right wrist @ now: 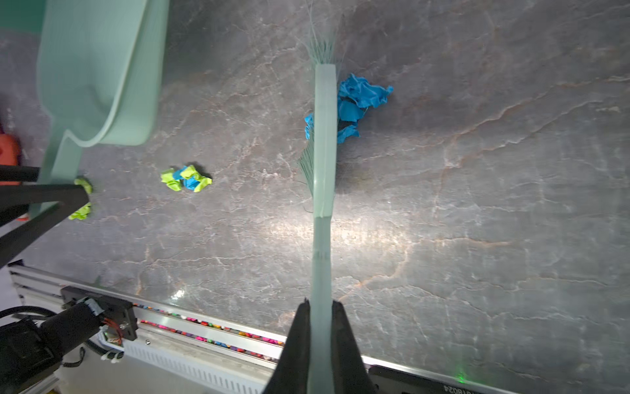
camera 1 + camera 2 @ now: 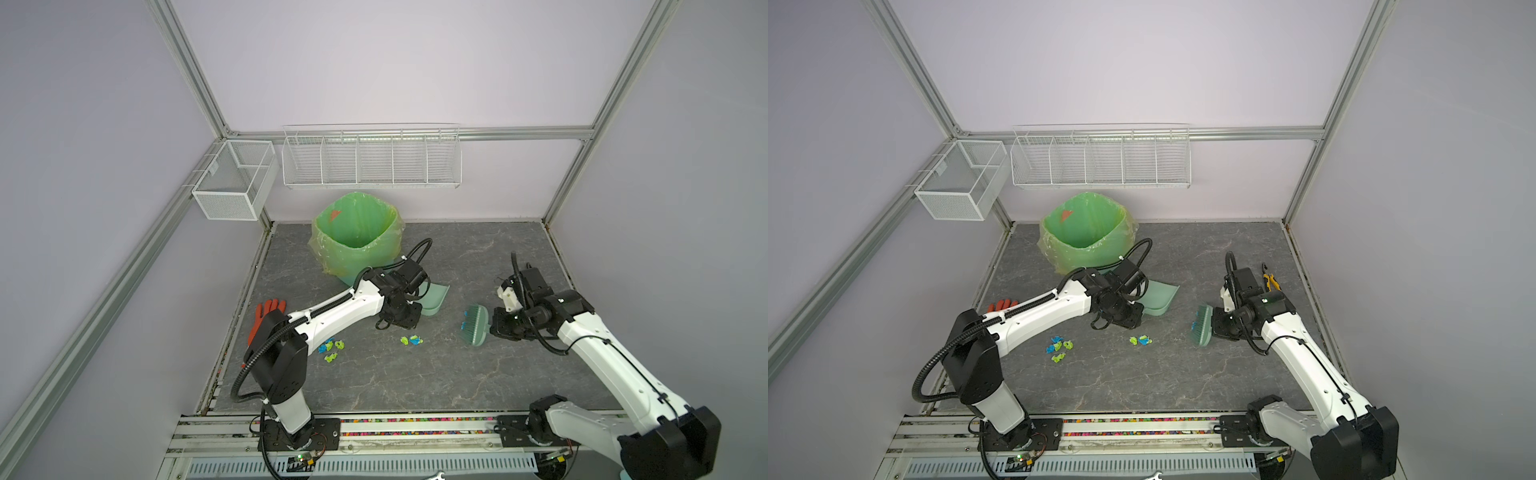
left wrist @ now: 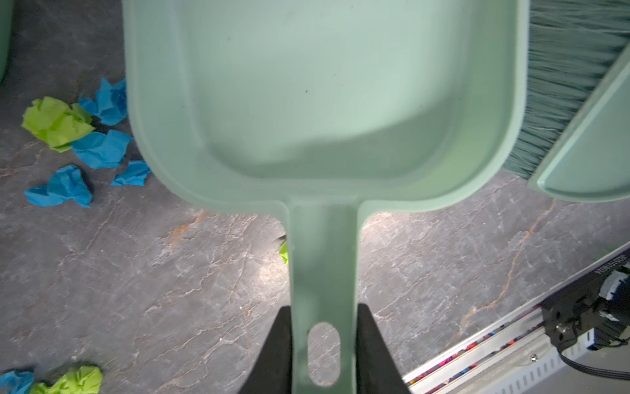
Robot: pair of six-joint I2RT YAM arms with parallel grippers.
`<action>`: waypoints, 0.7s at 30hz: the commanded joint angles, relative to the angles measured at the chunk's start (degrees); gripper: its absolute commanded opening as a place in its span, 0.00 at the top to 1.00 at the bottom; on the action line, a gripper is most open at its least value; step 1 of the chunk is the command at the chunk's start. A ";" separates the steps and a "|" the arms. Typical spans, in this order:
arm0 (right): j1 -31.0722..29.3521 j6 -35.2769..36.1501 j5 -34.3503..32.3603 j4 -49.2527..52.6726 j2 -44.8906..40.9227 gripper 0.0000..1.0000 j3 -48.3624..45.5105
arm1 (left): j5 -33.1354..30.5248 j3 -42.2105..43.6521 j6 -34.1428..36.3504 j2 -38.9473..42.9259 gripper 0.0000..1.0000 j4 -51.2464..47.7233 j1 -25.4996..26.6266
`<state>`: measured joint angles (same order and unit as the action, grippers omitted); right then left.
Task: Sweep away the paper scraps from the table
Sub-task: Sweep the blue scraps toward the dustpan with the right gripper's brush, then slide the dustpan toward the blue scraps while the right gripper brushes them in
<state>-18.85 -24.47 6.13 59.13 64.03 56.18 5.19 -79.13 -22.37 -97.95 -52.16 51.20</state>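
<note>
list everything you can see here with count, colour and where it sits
paper scraps: many bits in about three clusters, blue and lime green, on the table between the arms
table: one, dark grey with pale veins
dustpan: one, mint green, nothing in it, in front of the bin
brush: one, mint green with teal bristles, right of middle, blue scraps beside it
bin: one, green bag liner, back of table
glove: one, orange-red, left edge, partly behind the arm
pliers: one, yellow-handled, right side
mesh basket: one, white, left rail
wire rack: one, white, back wall
left tool: black, shut on dustpan handle
right tool: black, shut on brush handle
</note>
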 commanded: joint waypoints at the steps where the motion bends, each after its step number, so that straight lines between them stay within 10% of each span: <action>1: 1.05 2.36 -3.86 2.63 -0.35 0.93 2.13 | -0.08 -2.17 -0.86 -1.83 1.00 0.30 2.67; 8: 3.80 -0.41 3.36 1.66 -2.66 0.93 6.93 | -2.60 -4.54 -0.62 -5.14 1.00 -2.49 4.96; 21: 9.07 4.85 -5.08 8.49 -1.51 0.93 12.60 | -7.94 -4.58 2.28 -5.27 1.00 -6.04 8.49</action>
<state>-10.68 -22.28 4.47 64.82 61.91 66.48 1.13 -81.84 -21.54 -103.02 -54.22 58.46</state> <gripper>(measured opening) 0.115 0.240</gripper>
